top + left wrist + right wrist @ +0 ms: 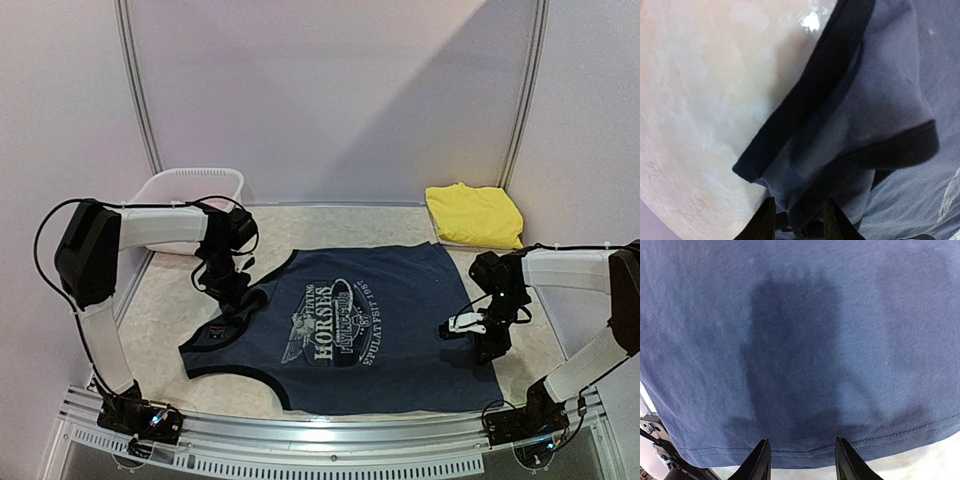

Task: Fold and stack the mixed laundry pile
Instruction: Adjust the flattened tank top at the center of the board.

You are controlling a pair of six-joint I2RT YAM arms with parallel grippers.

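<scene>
The navy tank top (350, 330) with the white horse print lies spread flat on the table, straps to the left and hem to the right. My left gripper (228, 290) is at its upper strap; in the left wrist view the gripper (799, 220) has the dark-edged strap cloth (840, 150) bunched between its fingers. My right gripper (487, 340) is open at the hem; its fingers (760, 460) straddle the stitched hem of the tank top (800, 340). A folded yellow garment (475, 215) lies at the back right. No pink garment shows.
A white slotted basket (190, 190) stands at the back left behind the left arm. Pale marbled table top (700, 100) shows left of the strap and as a strip below the hem (920, 460). Grey walls close in the back and sides.
</scene>
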